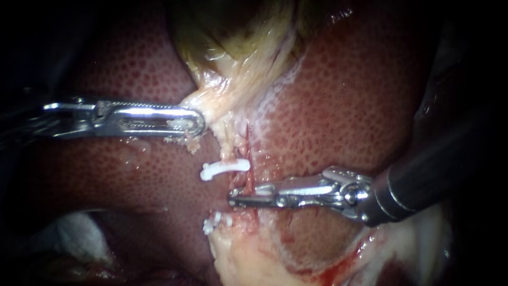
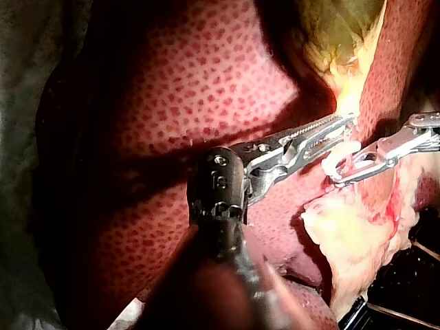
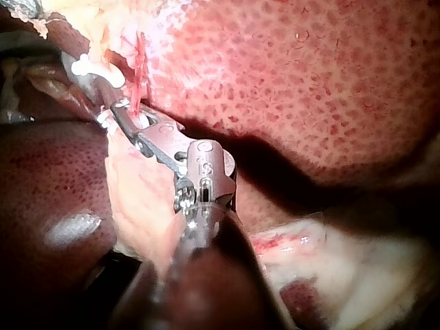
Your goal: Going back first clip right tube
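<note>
My right instrument (image 1: 246, 196), a slim steel shaft from the right, has its jaws slightly parted. A narrow gap shows, and between them runs the thin reddish strand (image 1: 247, 143), which I take for the right tube.

Just beyond the jaws, on the far side, sits a small white curved plastic clip (image 1: 225, 168). Its right end touches that strand. A cluster of white clip (image 1: 211, 222) ends sits near the tip on the near side, at the edge of pale fatty tissue (image 1: 254, 254). Which of them is the task's clip I cannot tell.

To the left, my left instrument (image 1: 193, 123) is closed on the pale neck of the yellow-green, soft-walled gallbladder (image 1: 238, 53), holding it leftward. Around everything lies the mottled dark-red liver (image 1: 344, 106).

The clip looks light and stiff, and its seat is only as firm as the tube, which looks soft, wet and easily torn. I would not take hold of either one. The jaws should back out along their own shaft, clear of the clip's ends.

Count: two instruments, several clips, one strand clearly seen, one gallbladder, one liver.
</note>
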You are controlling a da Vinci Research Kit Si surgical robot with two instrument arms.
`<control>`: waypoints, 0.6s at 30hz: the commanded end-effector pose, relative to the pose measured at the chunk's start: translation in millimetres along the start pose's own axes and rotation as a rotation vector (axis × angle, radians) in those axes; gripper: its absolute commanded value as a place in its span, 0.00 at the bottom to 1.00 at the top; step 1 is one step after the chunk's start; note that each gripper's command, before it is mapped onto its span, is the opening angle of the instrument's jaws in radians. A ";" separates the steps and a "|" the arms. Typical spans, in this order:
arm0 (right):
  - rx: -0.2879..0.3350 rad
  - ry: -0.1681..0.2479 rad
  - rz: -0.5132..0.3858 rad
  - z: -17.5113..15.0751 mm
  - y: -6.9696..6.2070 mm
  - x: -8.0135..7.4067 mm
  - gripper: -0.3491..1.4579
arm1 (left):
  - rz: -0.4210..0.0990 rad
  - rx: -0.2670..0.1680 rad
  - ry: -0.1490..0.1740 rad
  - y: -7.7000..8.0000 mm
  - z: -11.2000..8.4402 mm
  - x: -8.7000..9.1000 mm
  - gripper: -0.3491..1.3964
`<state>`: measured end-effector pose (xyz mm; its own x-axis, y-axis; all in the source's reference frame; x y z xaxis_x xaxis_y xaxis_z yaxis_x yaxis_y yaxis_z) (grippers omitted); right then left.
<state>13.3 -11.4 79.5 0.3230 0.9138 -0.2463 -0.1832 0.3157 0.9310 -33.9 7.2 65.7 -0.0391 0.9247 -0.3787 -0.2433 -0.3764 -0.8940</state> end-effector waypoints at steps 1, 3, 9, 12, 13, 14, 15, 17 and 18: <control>0.000 -0.001 0.005 0.0 -0.1 -0.1 0.00 | 0.000 -0.001 0.000 0.0 0.0 0.0 0.00; 0.000 -0.001 0.005 0.1 -0.1 -0.1 0.00 | 0.000 -0.001 0.000 -0.1 0.0 0.0 0.00; -0.009 0.002 -0.172 0.5 -0.2 0.0 0.21 | 0.000 -0.001 0.000 -0.3 0.0 0.0 0.00; -0.008 0.003 -0.248 0.7 -0.1 0.2 0.39 | 0.000 -0.001 0.000 -0.3 0.0 -0.1 0.00; -0.008 0.003 -0.253 0.7 -0.1 0.3 0.41 | 0.001 -0.001 0.000 -0.3 0.0 -0.1 0.00; -0.008 0.003 -0.277 0.7 0.0 0.4 0.42 | 0.001 -0.001 0.000 -0.3 0.0 -0.1 0.00; -0.008 0.003 -0.294 0.7 0.1 0.5 0.43 | 0.001 -0.001 0.000 -0.3 0.0 -0.1 0.00; -0.019 0.010 -0.322 0.6 0.2 0.7 0.45 | 0.001 -0.001 0.000 -0.3 0.0 -0.1 0.00; -0.030 0.016 -0.333 0.6 0.3 0.8 0.46 | 0.001 -0.001 0.000 -0.3 0.0 -0.1 0.00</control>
<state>14.1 -10.4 79.7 0.3482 0.7557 -0.5548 -0.1107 0.6208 0.7761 -33.8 7.3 66.1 -0.0392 0.9246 -0.3788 -0.2422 -0.3766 -0.8942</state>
